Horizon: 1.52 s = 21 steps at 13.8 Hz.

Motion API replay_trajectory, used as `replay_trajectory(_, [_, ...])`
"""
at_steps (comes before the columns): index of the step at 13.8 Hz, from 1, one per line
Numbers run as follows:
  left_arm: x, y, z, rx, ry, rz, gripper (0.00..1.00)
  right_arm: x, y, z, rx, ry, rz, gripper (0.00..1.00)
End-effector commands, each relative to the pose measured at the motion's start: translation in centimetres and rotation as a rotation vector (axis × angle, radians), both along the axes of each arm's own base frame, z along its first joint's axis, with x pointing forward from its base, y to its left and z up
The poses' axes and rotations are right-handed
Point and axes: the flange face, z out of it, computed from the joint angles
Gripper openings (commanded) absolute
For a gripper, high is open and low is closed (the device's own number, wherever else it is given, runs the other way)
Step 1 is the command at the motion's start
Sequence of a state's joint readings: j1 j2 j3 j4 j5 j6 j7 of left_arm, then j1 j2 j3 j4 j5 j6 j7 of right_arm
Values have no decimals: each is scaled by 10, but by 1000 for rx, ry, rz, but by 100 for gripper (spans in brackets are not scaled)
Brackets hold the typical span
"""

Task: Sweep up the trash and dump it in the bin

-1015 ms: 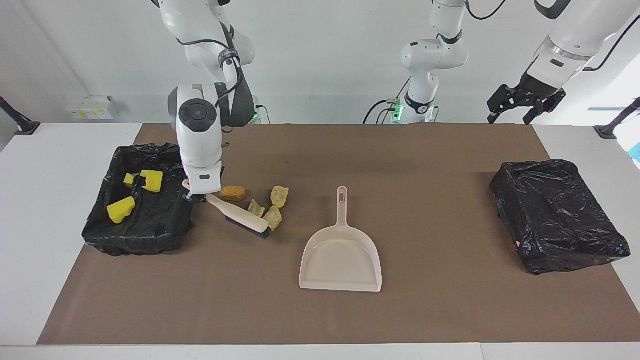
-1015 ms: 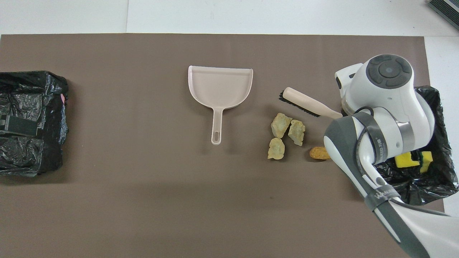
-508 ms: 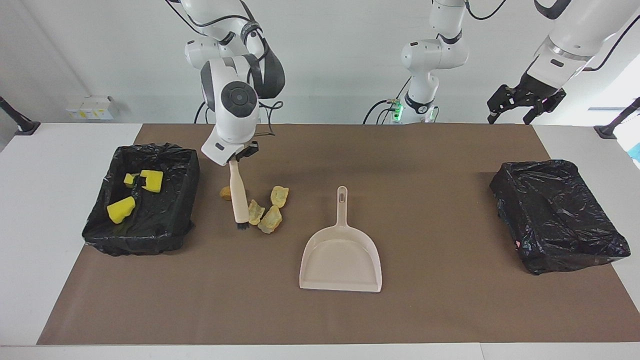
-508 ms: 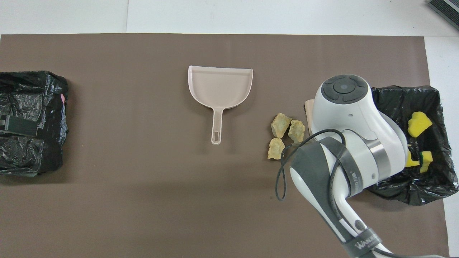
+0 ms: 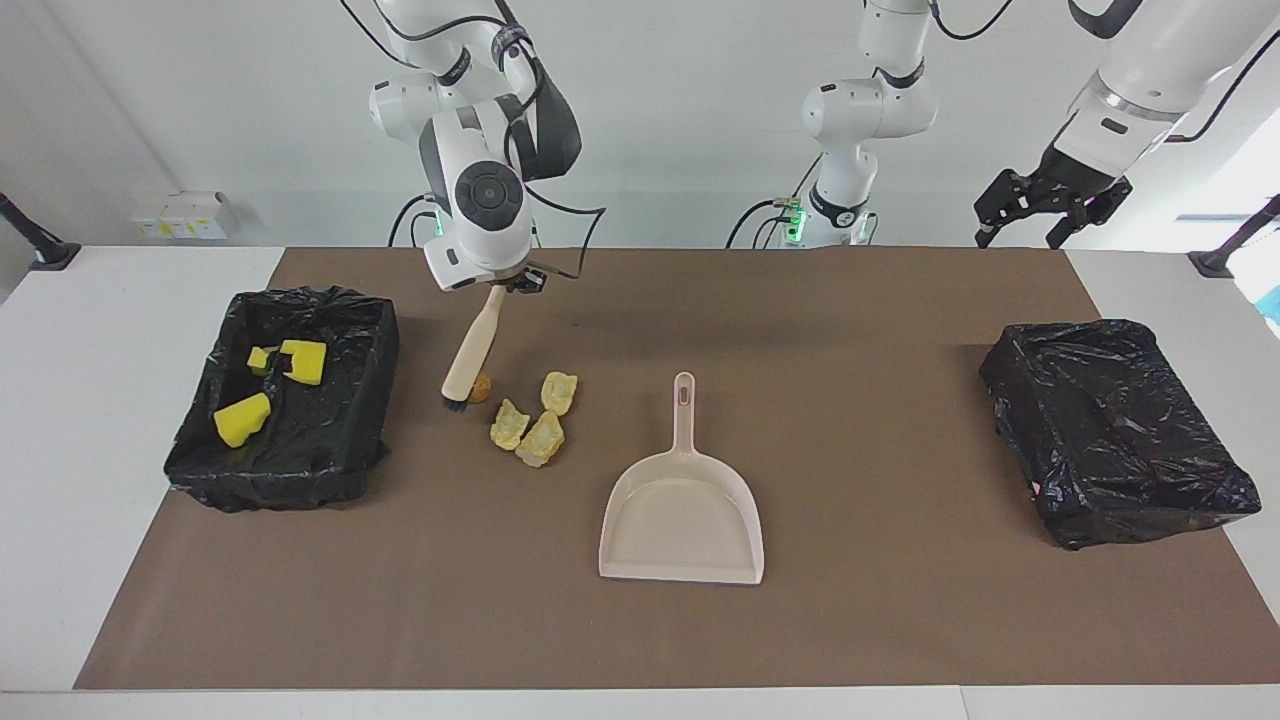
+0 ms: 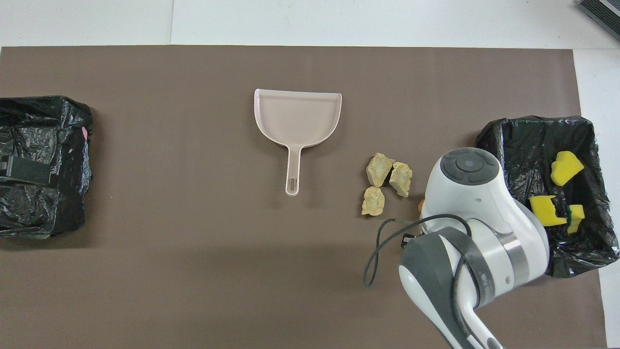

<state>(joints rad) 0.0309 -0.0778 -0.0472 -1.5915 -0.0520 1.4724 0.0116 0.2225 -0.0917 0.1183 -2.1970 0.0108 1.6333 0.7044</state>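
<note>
Our right gripper [image 5: 508,285], clenched on the brush [image 5: 468,352], has swung it round, still slanting, bristles now touching the brown lump [image 5: 482,386] beside the open bin [image 5: 385,330]. Three tan lumps [image 5: 533,420] wait between bin and dustpan [image 5: 683,510]; three yellow chunks [image 5: 285,362] lie inside the bin. Sweeping looks ready to restart. Left gripper [image 5: 1050,212] waits, fingers released. We read no writing.

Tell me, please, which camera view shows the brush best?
The facing view shows it best: the whole brush hangs tilted from the right tool, its bristles down beside the orange-brown lump. In the overhead view the right arm covers the brush completely, so nothing of it can be seen there.
</note>
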Motion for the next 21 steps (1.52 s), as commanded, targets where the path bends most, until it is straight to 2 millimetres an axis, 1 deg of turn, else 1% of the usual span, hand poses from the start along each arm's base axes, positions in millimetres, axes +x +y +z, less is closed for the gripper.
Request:
replay_trajectory(1, [-4, 2, 1, 16, -6, 0, 100, -52, -38, -21, 51, -93, -10, 0])
replay_trajectory(2, [-5, 3, 2, 16, -8, 2, 100, -52, -50, -25, 68, -103, -1, 0])
replay_trajectory(4, [-4, 2, 1, 16, -6, 0, 100, -43, -65, -28, 98, -117, 23, 0])
replay_trajectory(5, [-5, 2, 2, 16, -8, 2, 100, -40, -65, -32, 103, -133, 28, 0])
replay_trajectory(6, [-4, 3, 1, 16, -6, 3, 100, -36, -64, -39, 107, -135, 31, 0])
replay_trajectory(7, [-5, 3, 2, 16, -8, 2, 100, -34, -60, -43, 113, -142, 38, 0])
replay_trajectory(9, [-5, 2, 2, 16, -8, 0, 100, -27, -52, -43, 142, -164, 61, 0])
replay_trajectory(11, [-4, 3, 1, 16, -6, 2, 100, -26, -33, -40, 212, -167, 129, 0])
replay_trajectory(12, [-4, 2, 1, 16, -6, 0, 100, -24, -27, -38, 228, -164, 154, 0])
replay_trajectory(13, [-4, 3, 1, 16, -6, 2, 100, -23, -21, -36, 247, -154, 174, 0])
replay_trajectory(14, [-5, 2, 2, 16, -8, 0, 100, -22, -8, -31, 262, -139, 200, 0])
replay_trajectory(15, [-4, 2, 1, 16, -6, 0, 100, -16, 3, -26, 265, -121, 214, 0])
replay_trajectory(16, [-5, 2, 3, 16, -9, 0, 100, -7, 8, -17, 268, -97, 220, 0])
replay_trajectory(18, [-5, 2, 2, 16, -6, 0, 100, 5, 7, 8, 264, -94, 235, 0])
replay_trajectory(19, [-9, -3, 1, 7, 11, 0, 100, 8, 6, 15, 264, -83, 248, 0])
replay_trajectory(20, [-11, -20, -1, 6, 24, -26, 100, 10, 2, 19, 248, -80, 277, 0])
replay_trajectory(21, [-12, -41, 2, 9, 7, -67, 100, 13, -4, 24, 220, -88, 309, 0])
